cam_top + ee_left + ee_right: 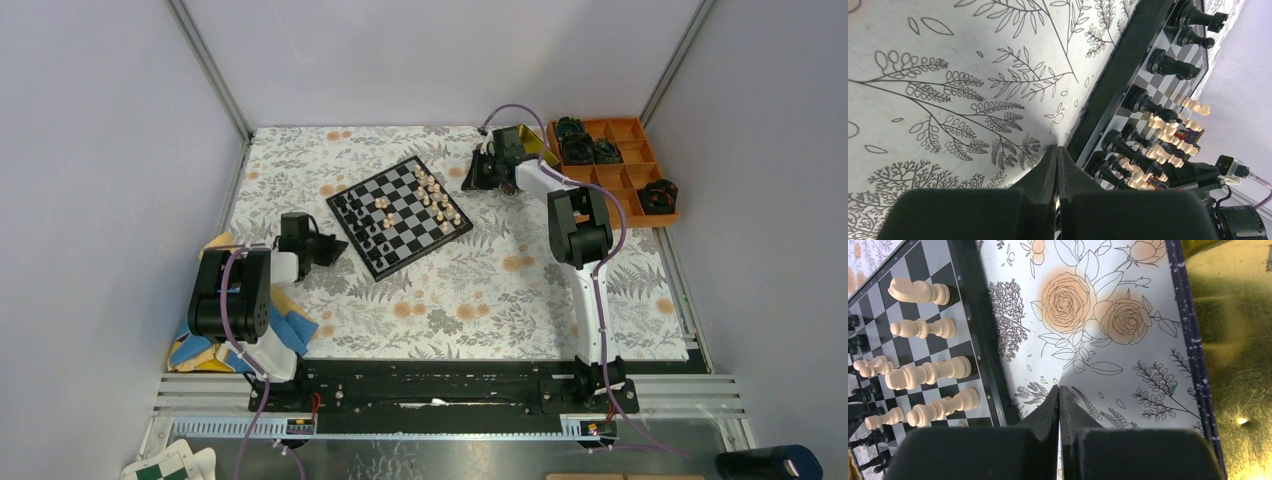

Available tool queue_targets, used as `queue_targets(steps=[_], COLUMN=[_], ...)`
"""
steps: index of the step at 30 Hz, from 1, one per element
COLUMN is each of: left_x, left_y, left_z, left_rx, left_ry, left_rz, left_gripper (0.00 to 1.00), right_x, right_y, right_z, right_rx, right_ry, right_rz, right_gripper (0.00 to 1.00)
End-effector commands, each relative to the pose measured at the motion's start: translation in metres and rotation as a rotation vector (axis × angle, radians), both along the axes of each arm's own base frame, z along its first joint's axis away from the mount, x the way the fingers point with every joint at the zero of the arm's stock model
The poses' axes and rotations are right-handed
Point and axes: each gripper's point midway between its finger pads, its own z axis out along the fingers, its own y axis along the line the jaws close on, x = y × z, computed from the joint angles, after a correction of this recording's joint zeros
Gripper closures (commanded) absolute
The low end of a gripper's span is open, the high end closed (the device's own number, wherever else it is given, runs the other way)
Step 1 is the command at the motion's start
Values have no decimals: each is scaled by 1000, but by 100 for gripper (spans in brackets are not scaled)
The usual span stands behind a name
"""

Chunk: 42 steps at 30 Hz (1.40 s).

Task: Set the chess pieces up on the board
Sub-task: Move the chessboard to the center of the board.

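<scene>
Both fully closed — left gripper (1057, 150), right gripper (1059, 390)

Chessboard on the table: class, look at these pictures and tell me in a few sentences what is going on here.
Two robot arms are on either side of a chess game. The board holds black pieces on its left side and tan pieces on its right. Neither arm is handling anything. The left gripper is shut and empty, low over the cloth beside the board's rim. The right gripper is shut and empty too, between the board's opposite rim and a gold tin.
</scene>
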Motion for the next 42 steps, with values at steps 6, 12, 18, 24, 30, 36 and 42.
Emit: queue_targets(steps=[6, 12, 18, 24, 30, 36, 42], left_x=[-11, -9, -10, -11, -12, -15, -26], left_y=[-6, -9, -10, -11, -15, -24, -39], left_z=[-20, -20, -19, -17, -14, -8, -6], left_rx=[-48, -59, -58, -50, -42, -27, -19], left_ry=[46, 43, 42, 40, 36, 33, 46], left_rz=[-13, -24, -36, -54, -86, -131, -183], left_gripper=[94, 95, 95, 96, 96, 97, 98], right_x=[-22, -42, -64, -83, -97, -104, -110], right_y=[12, 26, 45, 51, 47, 44, 40], right_z=[-19, -24, -29, -31, -32, -29, -27], right_rx=[37, 39, 32, 28, 13, 6, -3], right_ry=[79, 116, 144, 167, 178, 175, 174], right_rz=[44, 95, 145, 166, 170, 172, 171], right_gripper=[100, 100, 100, 100, 100, 100, 100])
